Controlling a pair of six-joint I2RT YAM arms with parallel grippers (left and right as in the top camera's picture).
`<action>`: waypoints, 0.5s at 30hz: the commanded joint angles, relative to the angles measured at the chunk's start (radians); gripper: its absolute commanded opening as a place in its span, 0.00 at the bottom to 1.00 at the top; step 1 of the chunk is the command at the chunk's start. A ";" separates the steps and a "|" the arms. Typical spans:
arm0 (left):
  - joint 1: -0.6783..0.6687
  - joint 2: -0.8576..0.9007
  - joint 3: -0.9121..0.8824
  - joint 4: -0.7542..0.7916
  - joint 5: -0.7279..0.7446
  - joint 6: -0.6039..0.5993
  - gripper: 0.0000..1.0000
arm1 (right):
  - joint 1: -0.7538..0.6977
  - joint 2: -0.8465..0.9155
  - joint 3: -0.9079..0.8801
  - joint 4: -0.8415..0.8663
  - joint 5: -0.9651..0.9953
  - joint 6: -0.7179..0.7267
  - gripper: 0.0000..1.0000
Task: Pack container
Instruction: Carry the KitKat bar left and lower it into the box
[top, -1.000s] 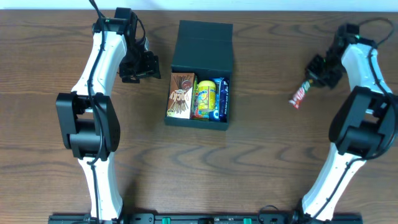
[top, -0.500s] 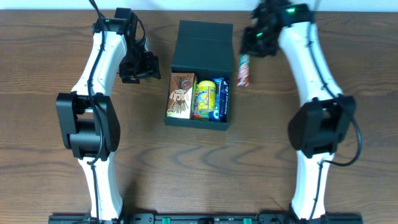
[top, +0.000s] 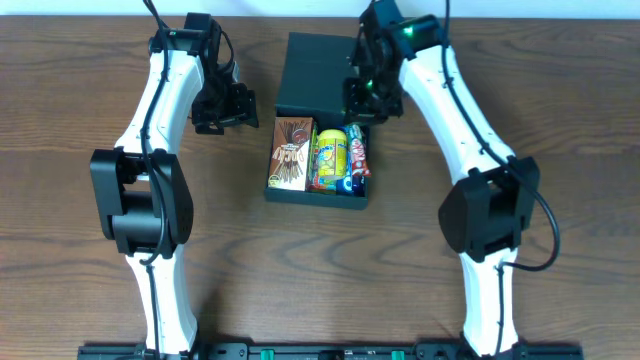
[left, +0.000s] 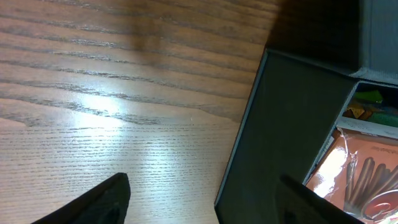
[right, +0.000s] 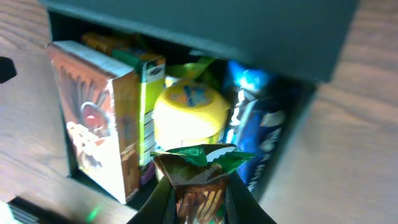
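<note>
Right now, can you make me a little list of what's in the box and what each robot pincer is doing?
container: open, lid flipped back
inside: brown snack box, yellow packet, blue packet
right pincer: shut on a wrapped snack bar, over the container's right side
left pincer: open, empty, beside the container's left wall
table: wood

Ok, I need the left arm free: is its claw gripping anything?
No, the left claw is spread wide, with only table and the container wall showing in the gap.
</note>
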 joint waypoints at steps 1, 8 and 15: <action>-0.003 -0.014 0.019 -0.007 -0.001 -0.004 0.76 | 0.028 -0.017 -0.004 -0.003 -0.003 0.097 0.01; -0.003 -0.014 0.019 -0.007 -0.001 -0.004 0.76 | 0.043 -0.017 -0.013 -0.003 0.085 0.177 0.01; -0.003 -0.014 0.019 -0.007 0.000 -0.004 0.77 | 0.043 -0.017 -0.014 -0.013 0.104 0.202 0.26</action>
